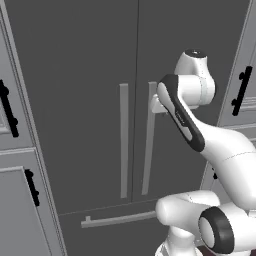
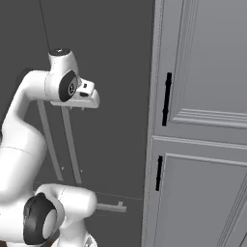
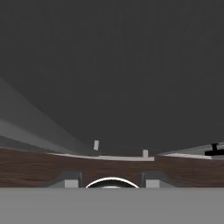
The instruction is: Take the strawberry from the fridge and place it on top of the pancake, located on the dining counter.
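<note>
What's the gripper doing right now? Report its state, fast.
Gripper: open near the fridge's right door handle; not gripping it. Fridge doors shut.

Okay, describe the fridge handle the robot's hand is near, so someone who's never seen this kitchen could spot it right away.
Find the fridge, the tall dark grey double-door unit between light grey cabinets. Two long vertical silver handles run side by side along its centre seam. The right handle is the one, with the open gripper near its upper end; the left handle stands free, and the drawer bar lies horizontal below.
</note>
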